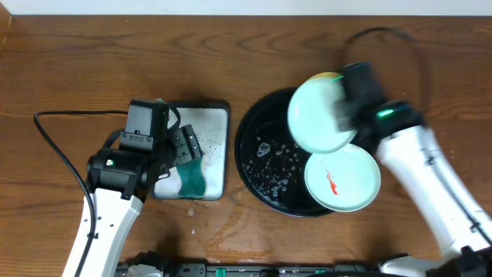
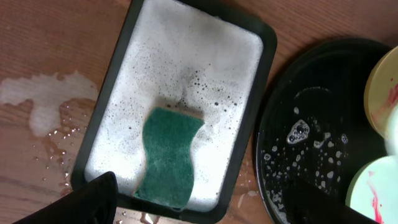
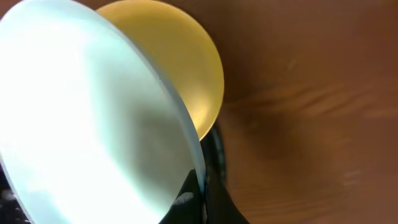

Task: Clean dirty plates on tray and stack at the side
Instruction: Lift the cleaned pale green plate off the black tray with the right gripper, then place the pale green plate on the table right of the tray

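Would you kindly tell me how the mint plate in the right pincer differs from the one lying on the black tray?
The lifted mint plate is gripped at its rim by the right pincer; the lying mint plate rests flat on the black tray. The lifted one's visible face shows no sauce; the lying one bears a red smear. Both are round, pale green.

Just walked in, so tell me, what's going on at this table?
The right gripper pinches one mint plate by its rim, holding it above the yellow plate at the far edge of the black tray. A second mint plate with a red smear lies on that tray. The left gripper hangs open over the green sponge in the foamy grey tray.
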Controlling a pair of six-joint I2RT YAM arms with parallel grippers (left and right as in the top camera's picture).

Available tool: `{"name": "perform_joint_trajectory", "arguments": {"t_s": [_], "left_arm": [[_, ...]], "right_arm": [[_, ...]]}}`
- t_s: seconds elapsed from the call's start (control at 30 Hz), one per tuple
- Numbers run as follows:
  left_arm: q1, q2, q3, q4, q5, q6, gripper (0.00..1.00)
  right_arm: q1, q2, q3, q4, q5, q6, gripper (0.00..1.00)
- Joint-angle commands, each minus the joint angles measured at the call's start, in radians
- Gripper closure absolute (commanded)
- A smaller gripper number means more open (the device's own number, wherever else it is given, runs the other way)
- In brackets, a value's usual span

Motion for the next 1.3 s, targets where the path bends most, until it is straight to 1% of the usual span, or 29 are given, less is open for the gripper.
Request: {"name": "perform_joint_trajectory", "arguments": {"t_s": [0.0, 0.03, 0.1, 0.23, 0.37, 0.47, 0.63, 0.8, 0.87, 0.9, 0.97, 1.13, 1.27], "left_arm": [[0.005, 0.001, 0.010, -0.003, 0.006, 0.010, 0.15], [0.005, 0.001, 0.010, -0.003, 0.006, 0.010, 0.15], [0.005, 0.001, 0.010, -0.003, 0.006, 0.010, 0.16], [0.005, 0.001, 0.010, -0.003, 0.006, 0.010, 0.16], [0.005, 0.001, 0.010, -0.003, 0.006, 0.010, 0.16], [0.005, 0.001, 0.010, -0.003, 0.006, 0.010, 0.15], [0.005, 0.001, 0.010, -0.003, 0.006, 0.010, 0.16], [0.005, 0.001, 0.010, -0.003, 0.006, 0.010, 0.16], [0.005, 0.001, 0.010, -0.003, 0.006, 0.010, 0.16], [0.005, 0.001, 0.010, -0.003, 0.006, 0.010, 0.16], [0.005, 0.001, 0.010, -0.003, 0.006, 0.010, 0.15], [0.005, 0.001, 0.010, -0.003, 0.006, 0.010, 0.16], [0.005, 0.001, 0.010, -0.003, 0.006, 0.010, 0.15]], "right_arm": [[-0.243, -0.015, 0.028, 0.007, -0.485, 0.008, 0.99], [-0.341, -0.008, 0.028, 0.011, -0.554, 0.009, 0.99], [-0.493, 0.010, 0.028, 0.017, -0.634, 0.019, 0.99], [-0.736, 0.068, 0.027, 0.011, -0.634, 0.105, 0.99], [-0.892, 0.148, 0.019, 0.006, -0.505, 0.189, 0.99], [-0.957, 0.227, 0.016, 0.005, -0.442, 0.195, 0.99], [-0.988, 0.355, 0.016, -0.021, -0.441, 0.114, 0.99], [-0.983, 0.399, 0.016, -0.047, -0.439, 0.105, 0.99], [-0.983, 0.393, 0.016, -0.050, -0.443, 0.112, 0.70], [-0.982, 0.385, 0.016, -0.050, -0.447, 0.124, 0.57], [-0.979, 0.358, 0.016, -0.049, -0.499, 0.124, 0.52], [-0.929, 0.232, 0.017, -0.050, -0.653, 0.085, 0.48], [-0.812, 0.108, 0.016, -0.125, -0.653, 0.019, 0.46]]}}
